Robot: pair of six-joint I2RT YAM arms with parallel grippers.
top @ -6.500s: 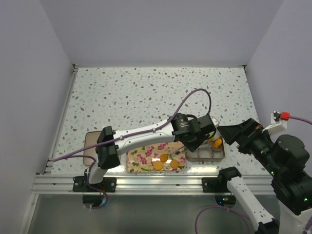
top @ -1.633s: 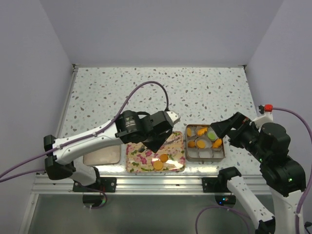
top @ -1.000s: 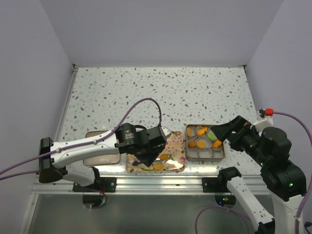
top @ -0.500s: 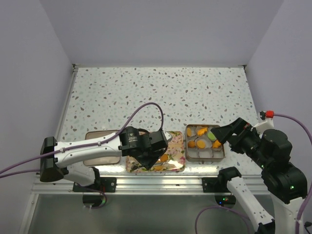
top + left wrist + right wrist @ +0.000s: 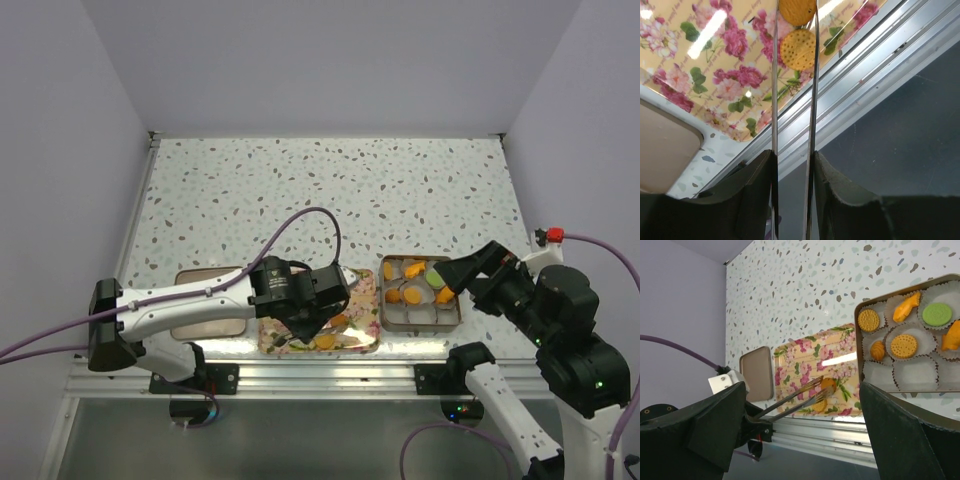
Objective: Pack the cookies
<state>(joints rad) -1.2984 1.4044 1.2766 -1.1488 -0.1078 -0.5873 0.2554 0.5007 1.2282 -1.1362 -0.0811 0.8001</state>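
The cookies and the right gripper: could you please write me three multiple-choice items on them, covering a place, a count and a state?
1. Where is the green cookie?
A) on the floral tray
B) in the tin
C) nowhere in view

2. How many cookies lie on the floral tray?
A) none
B) two
C) five

3. How is the right gripper?
A) shut on a cookie
B) shut on the tin's rim
C) wide open, holding nothing

Answers:
1 B: the green cookie sits in a white cup inside the tin.
2 B: two orange cookies show on the floral tray in the wrist views.
3 C: its own camera shows both fingers far apart and nothing held.
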